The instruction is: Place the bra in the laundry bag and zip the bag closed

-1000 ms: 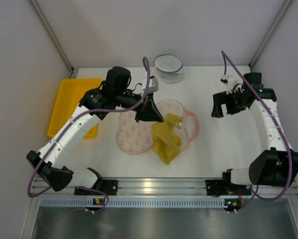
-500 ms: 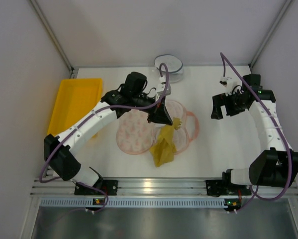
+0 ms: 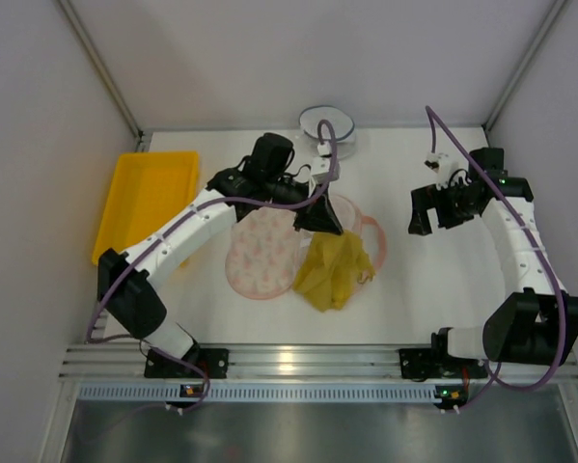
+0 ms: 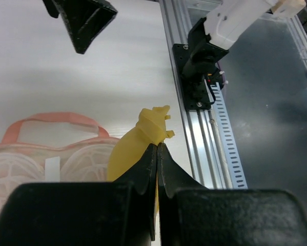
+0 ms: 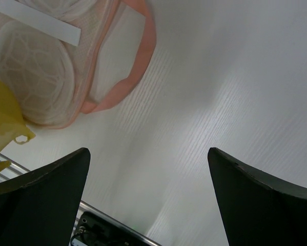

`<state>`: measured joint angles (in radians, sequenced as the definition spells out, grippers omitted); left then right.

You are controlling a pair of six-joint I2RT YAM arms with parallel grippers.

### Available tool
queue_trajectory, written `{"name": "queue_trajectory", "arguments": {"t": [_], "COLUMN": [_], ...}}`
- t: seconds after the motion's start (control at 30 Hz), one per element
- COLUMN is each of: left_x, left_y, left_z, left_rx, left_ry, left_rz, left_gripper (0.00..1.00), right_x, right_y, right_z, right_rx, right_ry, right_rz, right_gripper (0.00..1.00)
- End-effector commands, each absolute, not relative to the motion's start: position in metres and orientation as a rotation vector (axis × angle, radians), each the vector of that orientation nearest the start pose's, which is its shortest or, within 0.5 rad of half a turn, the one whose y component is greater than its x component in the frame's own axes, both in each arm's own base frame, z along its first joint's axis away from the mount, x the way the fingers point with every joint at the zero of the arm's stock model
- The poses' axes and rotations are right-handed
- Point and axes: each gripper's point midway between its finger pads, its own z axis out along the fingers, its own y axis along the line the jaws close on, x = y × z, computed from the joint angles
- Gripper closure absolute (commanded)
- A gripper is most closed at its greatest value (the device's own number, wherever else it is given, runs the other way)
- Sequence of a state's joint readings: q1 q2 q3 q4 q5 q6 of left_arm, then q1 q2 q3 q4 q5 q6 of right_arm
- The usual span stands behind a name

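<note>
White table (image 3: 433, 289), pale walls on 3 sides, metal rail (image 3: 298, 362) along the near edge.

Item 1: laundry bag (image 3: 264, 256). It lies opened flat at table centre, 2 rounded cream halves side by side with a small pink-orange print and pink edging. A pink loop handle (image 3: 373, 231) sits on its right side.

Item 2: bra (image 3: 335, 272). It is mustard-yellow soft fabric, crumpled and folded, smaller than the bag. It drapes over the near part of the bag's right half and past the rim toward the rail.

Left gripper (image 3: 319, 218): jaws pressed together, pinching an upper fold of the bra above the right half; the wrist view confirms yellow fabric between the tips.

Right gripper (image 3: 433, 207): jaws spread wide, holding nothing, well apart to the right of the bag.

Other: yellow tray (image 3: 144, 198) at far left, clear bowl (image 3: 327, 125) at the back.
</note>
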<state>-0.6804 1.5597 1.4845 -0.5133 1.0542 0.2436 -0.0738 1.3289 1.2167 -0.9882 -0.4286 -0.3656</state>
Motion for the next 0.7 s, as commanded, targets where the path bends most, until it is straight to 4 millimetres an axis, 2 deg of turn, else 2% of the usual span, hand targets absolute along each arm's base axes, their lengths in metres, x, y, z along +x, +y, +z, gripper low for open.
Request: {"name": "queue_trajectory", "arguments": {"t": [0.0, 0.23, 0.27, 0.33, 0.4, 0.57, 0.67], "left_x": [0.246, 0.321, 0.333, 0.354, 0.375, 0.397, 0.399], "left_y": [-0.372, -0.366, -0.365, -0.358, -0.353, -0.347, -0.349], "left_z": [0.301, 0.291, 0.28, 0.276, 0.26, 0.218, 0.195], "left_rx": [1.443, 1.259, 1.242, 1.196, 1.15, 1.103, 1.111], "left_ry": [1.449, 1.531, 1.562, 1.597, 1.654, 1.766, 1.802], "left_rz": [-1.283, -1.197, -1.194, -1.168, -1.147, -1.156, -1.171], "left_gripper": [1.0, 1.0, 1.0, 1.0, 1.0, 1.0, 1.0], "right_x": [0.293, 0.293, 0.292, 0.291, 0.29, 0.288, 0.288], "right_y": [0.046, 0.045, 0.044, 0.044, 0.044, 0.043, 0.042], "right_z": [0.181, 0.181, 0.18, 0.18, 0.179, 0.178, 0.178], "right_rx": [-0.534, -0.528, -0.529, -0.527, -0.525, -0.523, -0.519], "right_ry": [2.445, 2.448, 2.45, 2.45, 2.455, 2.463, 2.463], "right_rz": [0.42, 0.409, 0.406, 0.404, 0.399, 0.395, 0.393], "right_gripper": [0.01, 0.01, 0.0, 0.0, 0.01, 0.01, 0.01]}}
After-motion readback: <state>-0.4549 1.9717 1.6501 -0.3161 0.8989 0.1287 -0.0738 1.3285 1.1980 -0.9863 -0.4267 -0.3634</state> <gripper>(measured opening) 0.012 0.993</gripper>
